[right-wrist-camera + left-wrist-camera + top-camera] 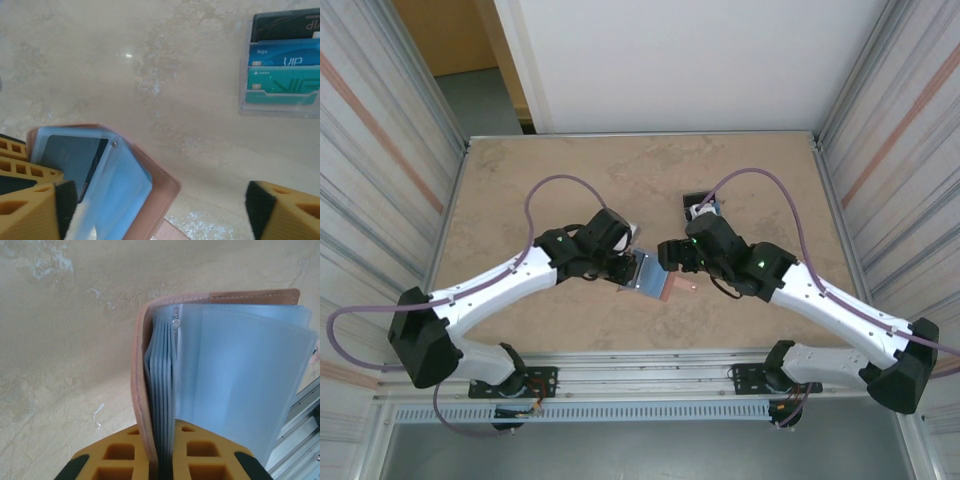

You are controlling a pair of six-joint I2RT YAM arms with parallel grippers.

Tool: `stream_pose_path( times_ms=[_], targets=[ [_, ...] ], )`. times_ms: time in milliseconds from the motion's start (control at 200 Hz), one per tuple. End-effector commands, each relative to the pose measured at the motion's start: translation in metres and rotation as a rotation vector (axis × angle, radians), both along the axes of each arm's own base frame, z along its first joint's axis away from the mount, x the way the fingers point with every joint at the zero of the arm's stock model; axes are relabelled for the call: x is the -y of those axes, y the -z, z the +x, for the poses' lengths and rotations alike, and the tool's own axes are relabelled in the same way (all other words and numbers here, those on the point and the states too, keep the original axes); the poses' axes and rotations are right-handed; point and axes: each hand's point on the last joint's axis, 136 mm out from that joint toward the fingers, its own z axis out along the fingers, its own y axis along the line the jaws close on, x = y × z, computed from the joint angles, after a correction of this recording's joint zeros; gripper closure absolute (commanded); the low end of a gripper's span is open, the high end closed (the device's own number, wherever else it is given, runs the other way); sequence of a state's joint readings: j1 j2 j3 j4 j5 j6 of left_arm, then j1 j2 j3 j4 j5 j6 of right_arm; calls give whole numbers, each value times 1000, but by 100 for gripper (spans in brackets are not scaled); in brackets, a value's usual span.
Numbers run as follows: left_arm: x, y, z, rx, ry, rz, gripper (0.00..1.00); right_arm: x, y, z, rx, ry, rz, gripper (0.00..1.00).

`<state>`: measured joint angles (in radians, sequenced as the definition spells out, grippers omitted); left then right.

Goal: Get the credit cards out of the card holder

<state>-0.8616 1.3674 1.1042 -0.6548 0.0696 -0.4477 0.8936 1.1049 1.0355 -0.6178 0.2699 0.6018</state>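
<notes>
Card holder (pixel 650 273) at bench (pixel 520 180) centre, spread open; left fingers (pixel 195 452) clenched on its leather cover and sleeve stack, at its left edge; right fingers (pixel 282 212) released, just right of the card holder, its free flap lying low between them, so the right arm is the nearer for a pull; one dark credit card (pixel 70 155) sits in a sleeve, outline partly hidden, long axis not determinable; clear stand (pixel 243 102), beyond and right of the card holder, well apart, carries three cards (pixel 282 82).
</notes>
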Motion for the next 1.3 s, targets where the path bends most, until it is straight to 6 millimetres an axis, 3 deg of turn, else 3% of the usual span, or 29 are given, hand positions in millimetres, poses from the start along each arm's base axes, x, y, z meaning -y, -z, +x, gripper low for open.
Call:
stream_pose_path(
  times_ms=[0, 150, 316, 571, 892, 1062, 1298],
  targets=[
    [2, 5, -2, -27, -40, -30, 100, 11, -4, 3, 0, 65, 25, 18],
    [5, 17, -1, -64, -97, -58, 100, 10, -2, 3, -28, 52, 115, 36],
    [14, 31, -2, -119, -138, -115, 100, -7, 3, -1, -72, -13, 237, 55],
    [17, 50, -3, -175, -172, -144, 100, -35, 32, 2, -188, -64, 260, 68],
    [13, 70, 3, -249, -219, -227, 96, -56, 98, 5, -394, -65, 231, 79],
    [11, 78, 6, -251, -203, -208, 92, -73, 115, 5, -455, -104, 245, 80],
    [7, 82, 15, -254, -180, -209, 86, -77, 140, 8, -514, -95, 201, 81]
  ],
)
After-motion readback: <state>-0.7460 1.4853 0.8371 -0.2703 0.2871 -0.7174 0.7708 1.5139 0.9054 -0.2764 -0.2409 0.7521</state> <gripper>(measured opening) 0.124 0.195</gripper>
